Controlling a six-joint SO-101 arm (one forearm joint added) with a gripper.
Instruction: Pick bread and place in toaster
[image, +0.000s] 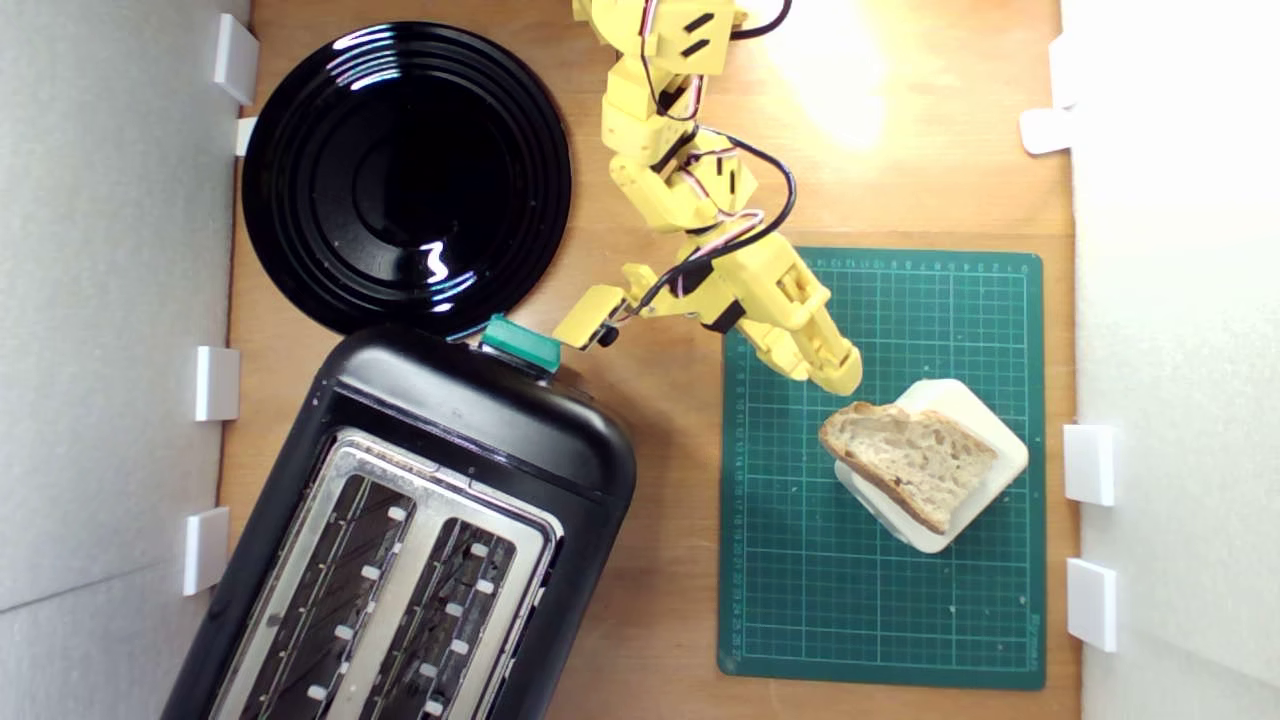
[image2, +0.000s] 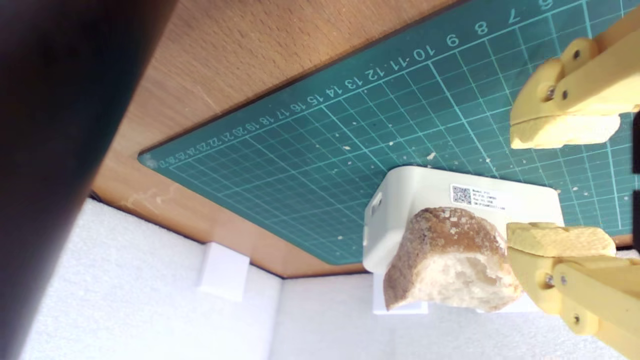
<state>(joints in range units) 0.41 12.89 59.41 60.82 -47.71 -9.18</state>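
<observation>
The bread (image: 908, 460), a wedge of holey crumb with brown crust, lies flat on a cream block (image: 985, 425) on the green cutting mat (image: 800, 600). My yellow gripper (image: 838, 372) is open just beside the bread's near corner. In the wrist view the bread (image2: 450, 265) sits right at one fingertip (image2: 555, 240), and the other fingertip (image2: 560, 132) hangs apart from it above the mat (image2: 300, 150); nothing is gripped. The black toaster (image: 420, 530) stands at the exterior view's lower left with both wire-lined slots empty and its green lever knob (image: 520, 345) close to my arm.
A round black plate (image: 405, 170) lies behind the toaster at the exterior view's upper left. White foam walls with small white clips (image: 1090, 465) border the wooden table on both sides. A dark blurred surface (image2: 55, 150) fills one side of the wrist view.
</observation>
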